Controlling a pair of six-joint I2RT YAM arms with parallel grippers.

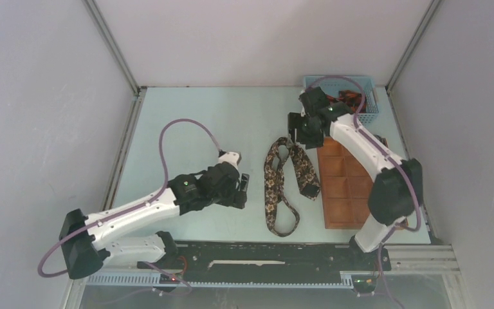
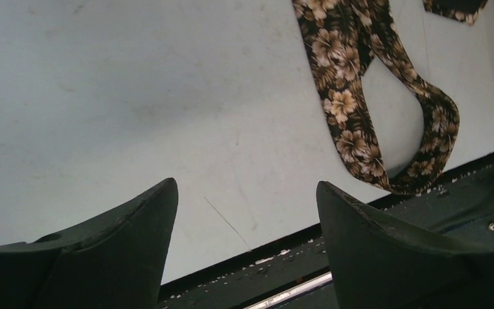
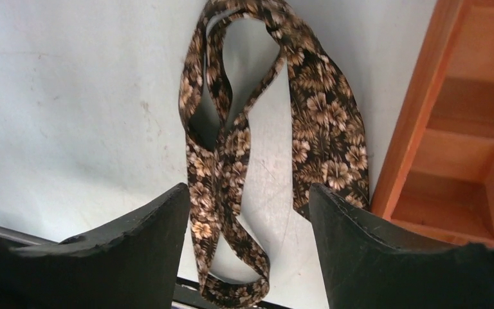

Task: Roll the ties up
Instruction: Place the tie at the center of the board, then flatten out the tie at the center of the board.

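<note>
The right tool (image 1: 298, 131) (image 3: 249, 190) hangs with its jaws spread and nothing between them, above the far end of the tie (image 1: 271, 190) (image 3: 325, 129) and just left of the tray's (image 1: 344, 207) (image 3: 424, 116) far corner. The left tool (image 1: 241, 190) (image 2: 246, 187) is likewise open and empty, well above bare bench (image 1: 186, 116) to the left of the tie and clear of it. The tie lies unrolled in the middle of the bench: dark brown cloth printed all over with tan flowers, bent into a long, loose loop. Its strands cross near the far end, one strand is twisted, and the near end curves round close to the bench's front edge. The wider blade runs beside the tray's left wall, its pointed tip near that wall; whether they touch is hard to tell. The tray is orange-brown with square compartments, those in view empty but for something dark in the far right one. A blue mesh basket (image 1: 373, 106) stands at the far right, behind the right arm.
</note>
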